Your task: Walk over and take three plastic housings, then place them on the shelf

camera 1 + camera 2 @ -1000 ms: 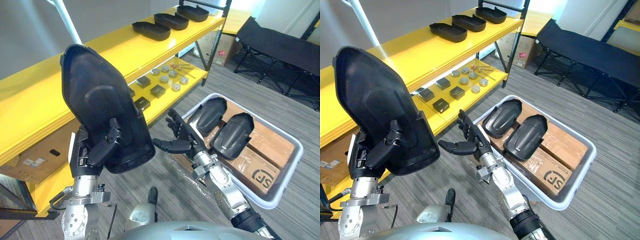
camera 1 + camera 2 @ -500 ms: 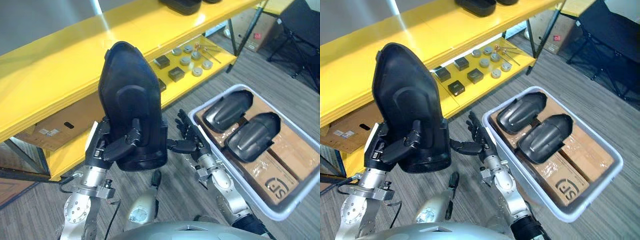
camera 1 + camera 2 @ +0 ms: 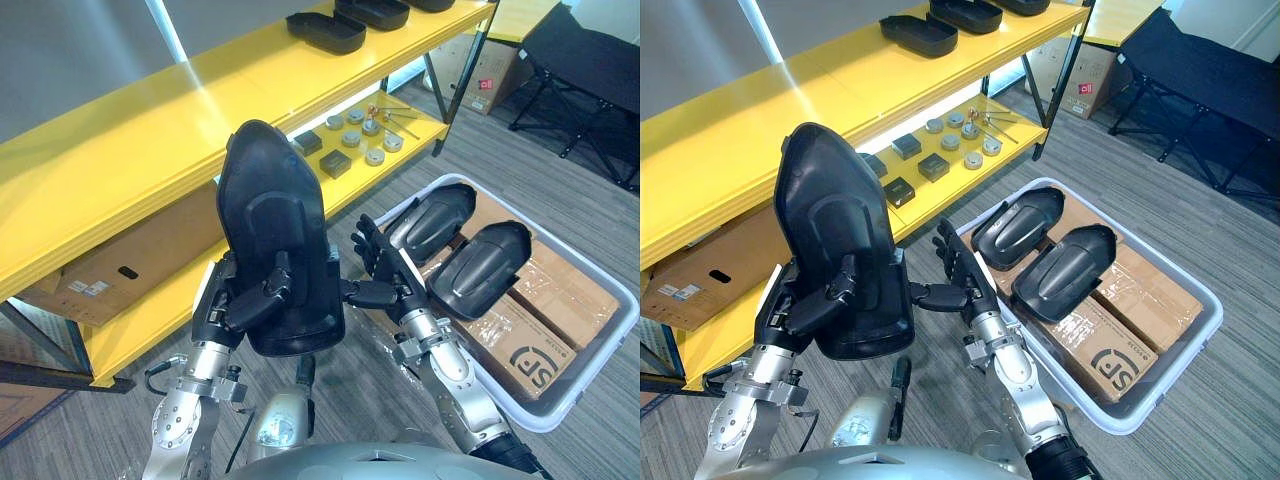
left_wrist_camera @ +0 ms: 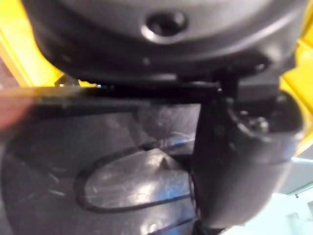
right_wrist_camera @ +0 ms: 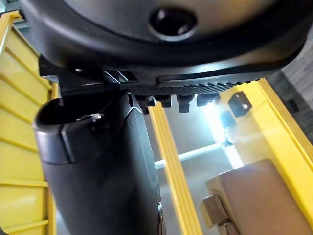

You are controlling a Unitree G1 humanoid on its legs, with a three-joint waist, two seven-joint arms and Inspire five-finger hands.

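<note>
My left hand (image 3: 245,305) is shut on a large black plastic housing (image 3: 275,230), held upright in front of me with its hollow side toward me; its thumb (image 4: 234,161) presses into the housing's inner face (image 4: 122,176). My right hand (image 3: 380,270) is open just right of the housing's lower edge, fingers spread and straight. Two more black housings (image 3: 435,222) (image 3: 480,270) lie side by side in a white bin (image 3: 590,380) at the right. The yellow shelf (image 3: 150,130) runs along the left and back, and several housings (image 3: 325,30) rest on its far end.
The bin's housings lie on cardboard boxes (image 3: 540,340). Small metal parts (image 3: 350,140) sit on the lower shelf level, with a cardboard box (image 3: 110,270) further left. A black folding cot (image 3: 590,60) stands at the back right on the grey floor.
The whole view has shifted with my movement. My left hand has brought the housing down from high on the left toward the middle, close beside my right hand.
</note>
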